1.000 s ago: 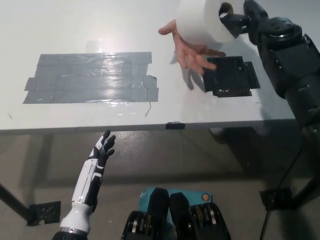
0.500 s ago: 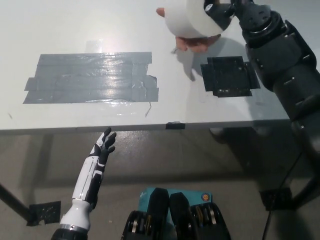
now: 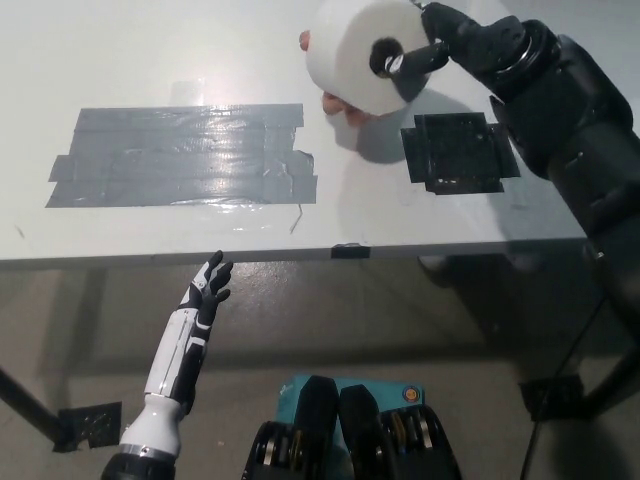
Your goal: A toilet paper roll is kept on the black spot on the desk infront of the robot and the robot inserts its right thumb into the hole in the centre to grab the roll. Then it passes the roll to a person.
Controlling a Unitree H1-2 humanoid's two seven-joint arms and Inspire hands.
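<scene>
The white toilet paper roll (image 3: 355,55) is in the air over the far part of the desk, its dark centre hole facing the camera. My black right hand (image 3: 445,45) comes in from the right with its thumb still in or at that hole. A person's hand (image 3: 335,100) grips the roll from behind and below; only its fingertips show around the roll's edge. The black spot (image 3: 460,152) on the desk lies bare, below and right of the roll. My white left hand (image 3: 207,292) rests open below the desk's front edge at lower left.
A wide patch of grey tape (image 3: 185,155) covers the left-middle of the white desk (image 3: 150,60). A small black tab (image 3: 350,250) sits on the desk's front edge. Desk legs and floor show below.
The roll has turned so its hole faces the camera and has shifted left and slightly down. The person's hand went from open under the roll to wrapped around it. My left hand has stayed put.
</scene>
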